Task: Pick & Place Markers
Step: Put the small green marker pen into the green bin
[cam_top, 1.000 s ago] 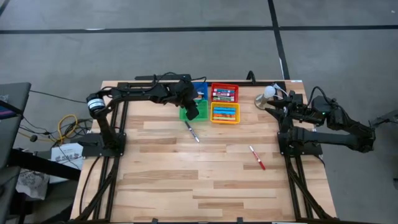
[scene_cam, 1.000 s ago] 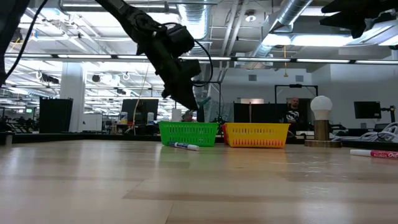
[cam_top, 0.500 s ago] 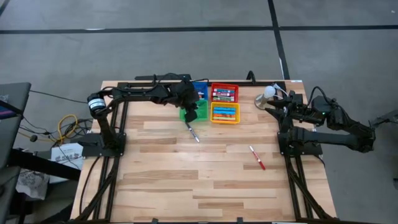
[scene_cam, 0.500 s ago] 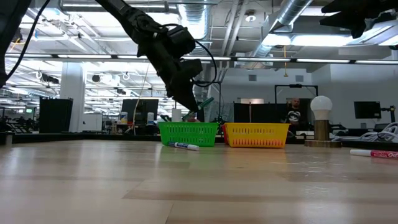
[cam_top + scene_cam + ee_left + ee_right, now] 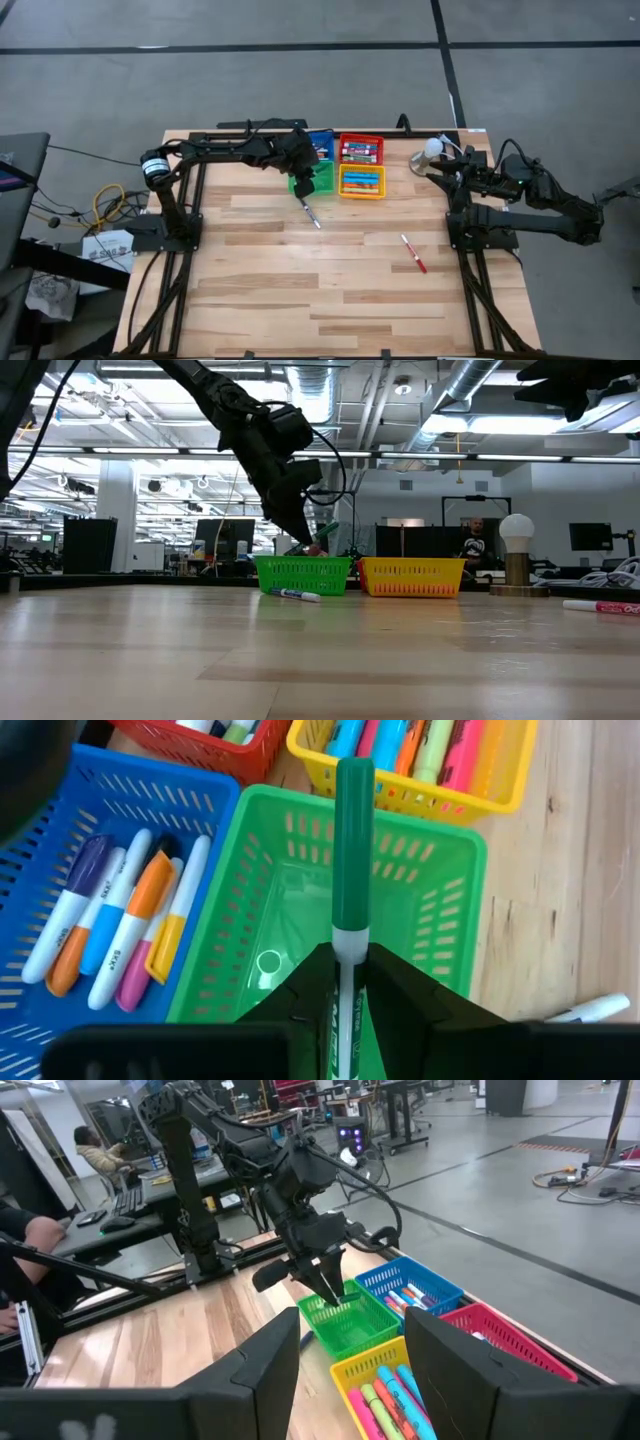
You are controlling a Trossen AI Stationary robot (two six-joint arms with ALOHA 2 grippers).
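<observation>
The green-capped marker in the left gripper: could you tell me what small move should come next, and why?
Probably open the fingers and let it drop. The left gripper holds the green-capped marker directly above the green bin, which looks empty, so lowering slightly and releasing should land it inside. The right gripper waits, open, at the table's right edge.

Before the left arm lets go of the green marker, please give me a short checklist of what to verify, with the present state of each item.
1. Left gripper is shut on the green-capped marker: ok.
2. Marker is above the green bin, not the blue bin beside it: ok.
3. Green bin has free space: ok, the left wrist view shows its floor bare.
4. Marker tip is low enough to drop without bouncing out: cannot tell.
5. Right gripper is away from the bins: ok, it waits open at the table's right edge.
6. Loose markers remain: not ok, a blue-capped marker and a red marker lie on the table.
</observation>
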